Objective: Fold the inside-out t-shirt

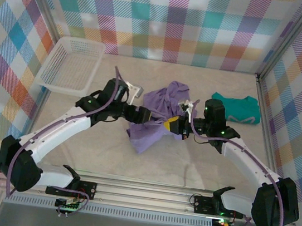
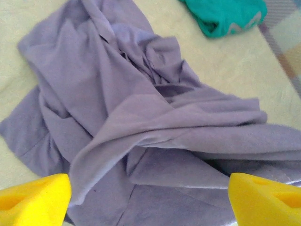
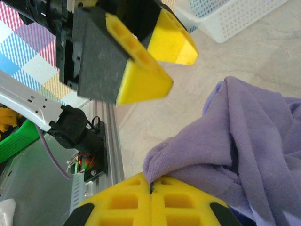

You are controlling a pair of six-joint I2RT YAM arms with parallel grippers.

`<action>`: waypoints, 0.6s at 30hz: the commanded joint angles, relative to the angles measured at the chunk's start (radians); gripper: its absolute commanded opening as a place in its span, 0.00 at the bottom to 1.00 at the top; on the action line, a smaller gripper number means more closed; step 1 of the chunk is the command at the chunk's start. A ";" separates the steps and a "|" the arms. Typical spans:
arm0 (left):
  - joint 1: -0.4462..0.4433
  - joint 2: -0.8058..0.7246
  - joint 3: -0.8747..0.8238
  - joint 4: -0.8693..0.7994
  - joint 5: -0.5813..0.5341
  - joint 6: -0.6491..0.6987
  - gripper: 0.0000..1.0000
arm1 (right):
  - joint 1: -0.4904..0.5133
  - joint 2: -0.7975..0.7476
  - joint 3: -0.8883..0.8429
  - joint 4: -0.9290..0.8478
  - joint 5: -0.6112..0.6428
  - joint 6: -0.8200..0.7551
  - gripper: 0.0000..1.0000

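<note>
Ideally the spread left gripper (image 2: pixel 150 184) over the shirt (image 2: pixel 141 113) takes a hem while the right gripper (image 3: pixel 151 188) pinches its fold.

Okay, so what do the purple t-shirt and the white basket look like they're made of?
The t-shirt looks like soft knit cotton with a matte finish. It crumples into loose, rounded folds with no sheen, though the exact fibre can't be confirmed. The basket looks like rigid moulded plastic, white and smooth, with an even lattice of holes across its walls and floor.
</note>
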 commanded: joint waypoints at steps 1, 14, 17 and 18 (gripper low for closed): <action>-0.022 0.073 0.051 -0.048 -0.041 0.137 0.87 | -0.006 -0.018 0.027 -0.049 -0.024 -0.054 0.00; -0.033 0.305 0.183 0.062 0.141 0.233 0.70 | -0.009 -0.069 -0.006 -0.091 -0.017 -0.047 0.00; -0.030 0.343 0.235 0.065 0.292 0.224 0.48 | -0.016 -0.080 -0.028 -0.060 -0.028 -0.022 0.00; -0.028 0.342 0.235 0.073 0.352 0.212 0.38 | -0.023 -0.085 -0.036 -0.039 -0.041 -0.008 0.00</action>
